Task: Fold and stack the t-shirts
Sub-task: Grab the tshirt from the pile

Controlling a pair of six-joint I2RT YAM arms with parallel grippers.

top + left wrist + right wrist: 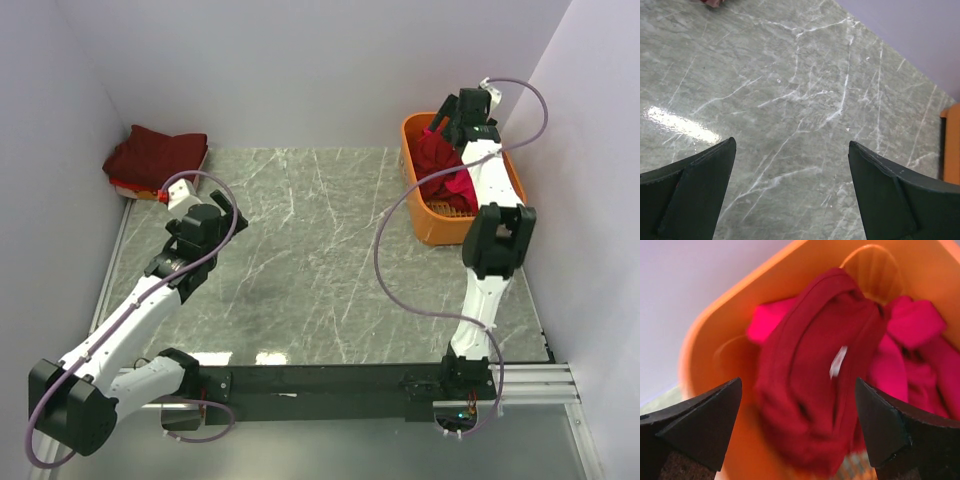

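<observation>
Your right gripper (798, 390) hangs with jaws spread wide over the orange tub (437, 228) at the far right. Inside its walls a dark red t-shirt (815, 375) lies crumpled on magenta ones (920, 325). Your left gripper (792, 147), likewise released and empty, is above the bare marble table (805, 75), with folded dark red shirts (155, 155) piled in the far left corner.

Even light; glare on table (682, 126); right-wrist view blurred.
</observation>
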